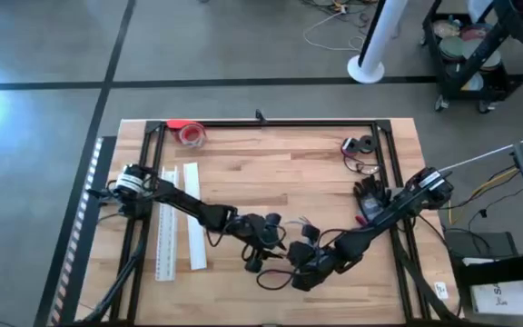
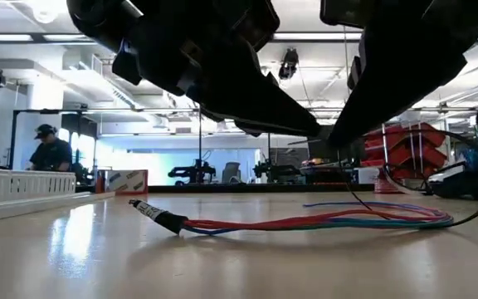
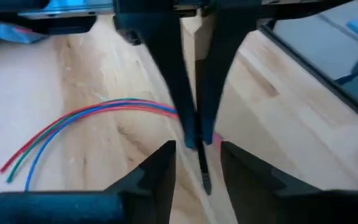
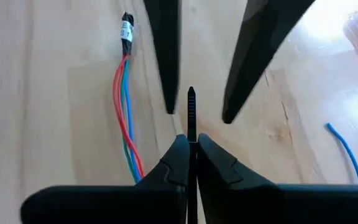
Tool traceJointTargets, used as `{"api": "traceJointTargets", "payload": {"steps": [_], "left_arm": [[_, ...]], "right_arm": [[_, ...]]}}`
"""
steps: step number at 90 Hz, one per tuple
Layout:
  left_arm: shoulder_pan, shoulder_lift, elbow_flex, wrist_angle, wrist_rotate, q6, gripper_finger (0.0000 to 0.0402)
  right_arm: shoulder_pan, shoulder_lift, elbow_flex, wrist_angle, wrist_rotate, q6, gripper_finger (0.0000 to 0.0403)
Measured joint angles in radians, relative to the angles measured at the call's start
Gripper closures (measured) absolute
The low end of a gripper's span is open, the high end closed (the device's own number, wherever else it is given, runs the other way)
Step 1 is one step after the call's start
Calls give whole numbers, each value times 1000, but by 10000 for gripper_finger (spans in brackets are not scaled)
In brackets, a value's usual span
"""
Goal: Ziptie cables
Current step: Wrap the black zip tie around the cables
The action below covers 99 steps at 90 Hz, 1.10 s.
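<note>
1. far left of the tabletop [image 1: 243, 168], two long white strips [image 1: 179, 221] lie side by side near the left edge; a red tape roll [image 1: 189, 133] sits up in the back left corner
2. left gripper [image 4: 194, 102] reaches in toward the middle of the front edge; its fingers [image 4: 165, 56] are spread fairly wide with nothing between them, and they straddle the tip of the zip tie
3. the cables [image 2: 322, 219] lie flat on the wood just beside both grippers, near the front edge around the middle; thin red, blue and green wires running together, with a small black connector end [image 2: 158, 214] carrying a white label
4. right gripper [image 4: 190, 146] comes in from the right side and meets the left one nose to nose; its fingers are pinched tight on a thin black zip tie [image 4: 191, 112], which sticks straight out toward the left gripper
5. back right corner has a small dark spool thing [image 1: 361, 144]; can't tell what it is
</note>
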Motion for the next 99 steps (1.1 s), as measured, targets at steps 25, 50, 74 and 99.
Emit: {"api": "traceJointTargets", "payload": {"steps": [25,50,74,99], "left_arm": [[0,20,1,3,-4,-32,314],[0,21,1,4,-4,-40,350],[0,21,1,-1,-3,-61,356],[-25,21,1,-3,-82,-54,325]], "right_arm": [[-1,-1,0,0,1,-8,403],[-3,-2,0,1,3,1,403],[-3,-2,0,1,3,1,403],[-7,-2,0,3,1,2,403]]}}
